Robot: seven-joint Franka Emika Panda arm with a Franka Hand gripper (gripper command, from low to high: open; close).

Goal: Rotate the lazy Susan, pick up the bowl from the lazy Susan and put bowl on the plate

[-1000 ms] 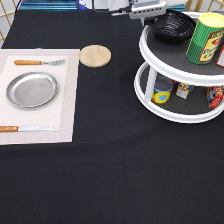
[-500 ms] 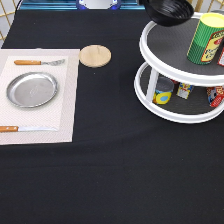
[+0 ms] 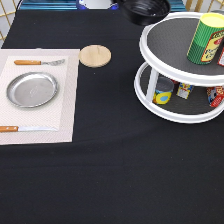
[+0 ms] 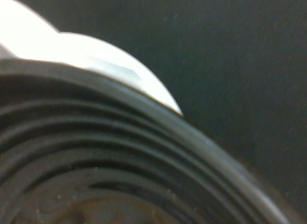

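The gripper itself lies above the exterior view's top edge and cannot be seen, so how wide it stands I cannot tell, but it is holding the bowl. The bowl (image 3: 146,10) hangs at the exterior view's top, lifted clear of the lazy Susan (image 3: 165,112) and just above its upper shelf's edge, part of it cut off by the frame; in the wrist view its ridged black inside (image 4: 97,165) fills most of the picture, very close to the camera, with a curve of white behind it that is likely the turntable's rim. The plate (image 3: 32,90) lies bare on the pale placemat (image 3: 67,100) at the exterior view's left, well apart from the bowl, between a fork (image 3: 40,62) and a knife (image 3: 25,129). The bowl looks light and stiff but glossy, so likely slippery; the thin rim seems the natural place to pinch it
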